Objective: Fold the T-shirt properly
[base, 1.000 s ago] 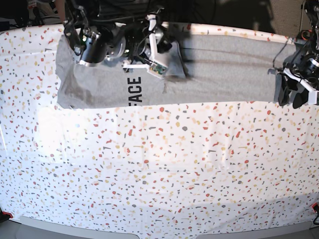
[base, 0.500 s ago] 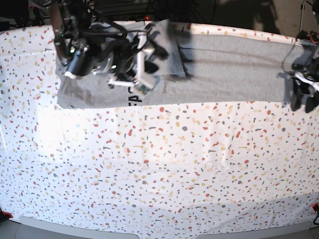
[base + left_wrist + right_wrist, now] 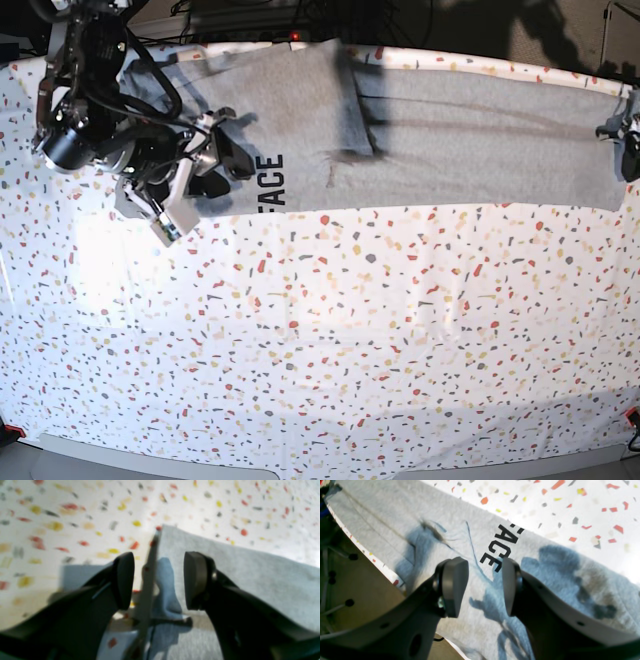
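The grey T-shirt lies stretched along the table's far edge, with one flap folded over its left part. Black lettering shows near the front hem. My right gripper hovers over the shirt's left end. In the right wrist view this right gripper is open over the grey T-shirt, just below the lettering, and holds nothing. My left gripper is at the shirt's right end, half out of the base view. In the left wrist view the left gripper is open above the T-shirt's edge.
A white cloth with coloured speckles covers the table. Dark gear and cables stand behind the far edge. The table's edge with a brown surface below it runs close to the shirt's far side.
My right gripper has opened off the folded flap and drawn back left and forward. The flap now lies flat. The left arm has slid right, almost out of the base view.
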Robot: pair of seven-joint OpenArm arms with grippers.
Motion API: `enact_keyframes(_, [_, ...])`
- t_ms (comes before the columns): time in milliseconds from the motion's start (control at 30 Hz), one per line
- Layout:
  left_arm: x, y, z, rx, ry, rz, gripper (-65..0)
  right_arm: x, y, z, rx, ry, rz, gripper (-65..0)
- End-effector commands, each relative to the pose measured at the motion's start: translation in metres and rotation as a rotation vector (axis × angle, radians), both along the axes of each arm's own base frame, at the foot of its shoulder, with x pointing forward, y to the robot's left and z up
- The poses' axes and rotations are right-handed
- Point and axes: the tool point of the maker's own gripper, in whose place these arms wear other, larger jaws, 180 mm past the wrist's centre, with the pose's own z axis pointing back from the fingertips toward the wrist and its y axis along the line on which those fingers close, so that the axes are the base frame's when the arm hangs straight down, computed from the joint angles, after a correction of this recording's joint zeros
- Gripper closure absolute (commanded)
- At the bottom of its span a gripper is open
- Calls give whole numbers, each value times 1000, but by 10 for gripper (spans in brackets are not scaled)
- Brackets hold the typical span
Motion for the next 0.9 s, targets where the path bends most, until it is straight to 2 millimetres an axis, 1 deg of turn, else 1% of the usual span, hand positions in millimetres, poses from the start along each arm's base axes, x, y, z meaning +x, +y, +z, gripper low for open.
enact_keyframes(0, [8, 9, 11, 8, -37, 4, -311, 3, 3, 10, 20, -32, 15, -269])
enact_keyframes(200, [-1, 16, -23, -68, 54, 45, -311, 1, 3, 10, 18, -24, 19, -269])
enact_keyframes(367, [-13, 20, -44, -111, 109, 87, -305, 1, 3, 10, 19, -24, 19, -269])
enact_keyframes(467, [-21, 11, -57, -129, 182, 63, -305, 2, 3, 10, 19, -25, 19, -269])
enact_keyframes(567, [-25, 1, -67, -138, 235, 27, -302, 2, 3, 10, 18, -24, 19, -269])
enact_keyframes(700, [-25, -18, -72, -220, 267, -5, -235, 2, 3, 11, 22, -29, 18, -269])
enact_keyframes(767, [-25, -25, -74, -237, 274, -20, -229, 3, 4, 12, 26, -35, 17, -269])
enact_keyframes(867, [-26, -28, -76, -235, 287, -34, -229, 4, 4, 13, 30, -41, 15, -269])
